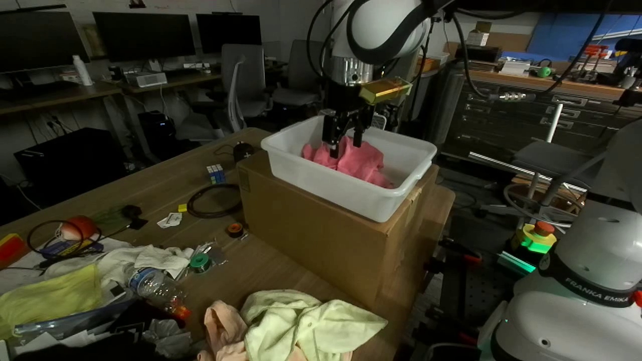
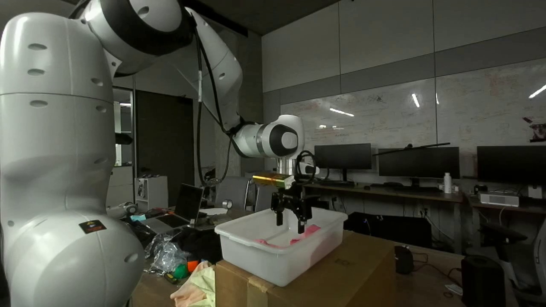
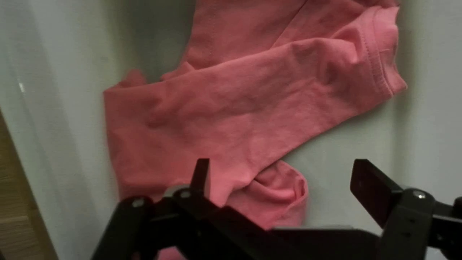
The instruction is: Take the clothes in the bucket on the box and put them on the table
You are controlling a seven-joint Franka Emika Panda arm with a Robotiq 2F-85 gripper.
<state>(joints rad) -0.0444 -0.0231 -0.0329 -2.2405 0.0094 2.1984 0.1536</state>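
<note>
In an exterior view, pink clothes (image 1: 366,160) lie in the bucket (image 1: 326,193) on the box (image 1: 311,245); bare surface (image 1: 266,268) lies beside the box's lower edge. In an exterior view, the end effector (image 2: 290,226) hangs within the rim's outline. In the wrist view, its fingers (image 3: 375,191) stand wide apart, empty, one over the clothes, one over bare bucket floor.
</note>
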